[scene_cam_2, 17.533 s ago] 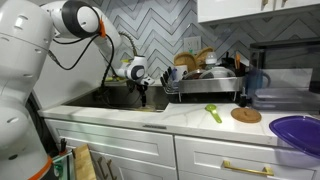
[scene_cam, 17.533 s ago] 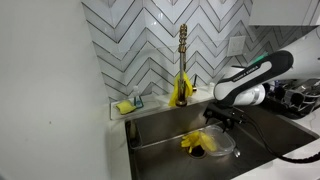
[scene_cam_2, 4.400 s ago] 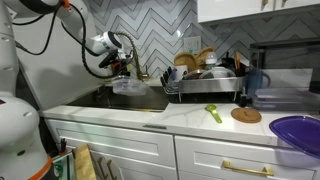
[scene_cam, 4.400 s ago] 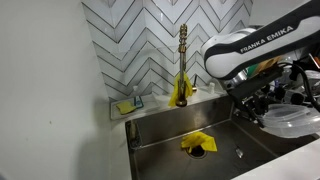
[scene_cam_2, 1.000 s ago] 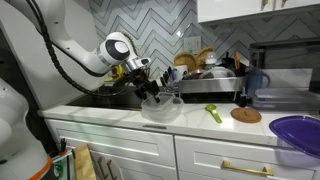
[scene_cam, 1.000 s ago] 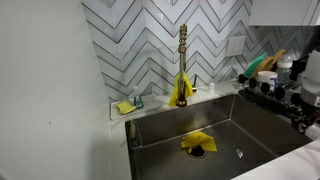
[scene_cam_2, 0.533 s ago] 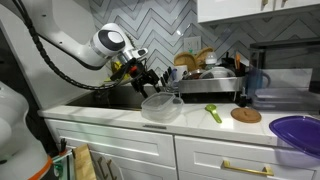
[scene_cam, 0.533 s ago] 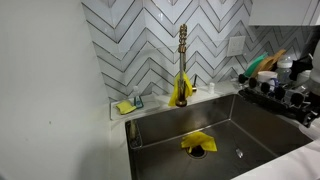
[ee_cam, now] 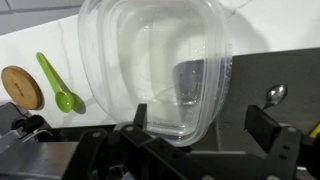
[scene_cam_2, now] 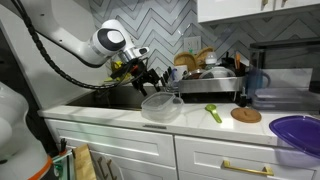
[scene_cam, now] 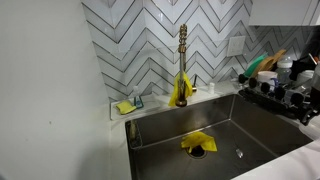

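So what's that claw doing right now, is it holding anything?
Gripper: open, jaws spread wide, holding nothing; the clear plastic container sits just below it.

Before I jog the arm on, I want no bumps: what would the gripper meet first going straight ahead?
Probably the clear container, right ahead of the open gripper in the wrist view; the gap is hard to judge.

**A:** Where does the container (scene_cam_2: 161, 106) sit?

**B:** On the counter (scene_cam_2: 200, 124), just right of the sink (scene_cam_2: 112, 100). The gripper (scene_cam_2: 151, 85) hangs over its left rim.

**A:** And nearby?

**B:** The spoon (scene_cam_2: 214, 113) and the round disc (scene_cam_2: 245, 115) lie further right. The dish rack (scene_cam_2: 205, 86) stands behind.
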Action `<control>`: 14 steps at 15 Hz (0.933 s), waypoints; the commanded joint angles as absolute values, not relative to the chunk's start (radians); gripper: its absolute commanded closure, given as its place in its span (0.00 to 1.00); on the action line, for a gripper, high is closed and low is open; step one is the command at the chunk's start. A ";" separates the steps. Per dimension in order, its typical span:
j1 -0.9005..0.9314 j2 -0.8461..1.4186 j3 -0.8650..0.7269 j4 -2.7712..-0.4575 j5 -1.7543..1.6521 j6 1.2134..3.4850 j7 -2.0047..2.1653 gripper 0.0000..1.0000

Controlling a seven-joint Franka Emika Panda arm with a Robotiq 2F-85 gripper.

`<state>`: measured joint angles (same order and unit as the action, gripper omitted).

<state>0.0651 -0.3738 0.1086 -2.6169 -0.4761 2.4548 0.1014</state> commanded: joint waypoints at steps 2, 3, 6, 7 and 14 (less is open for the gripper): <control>0.110 -0.431 -0.004 -2.640 -0.214 2.448 -0.161 0.00; 0.116 -0.445 -0.025 -2.642 -0.164 2.432 -0.211 0.00; 0.109 -0.489 -0.075 -2.646 -0.092 2.390 -0.332 0.00; 0.100 -0.499 -0.086 -2.648 -0.094 2.384 -0.364 0.00; 0.072 -0.471 -0.185 -2.654 -0.090 2.437 -0.512 0.00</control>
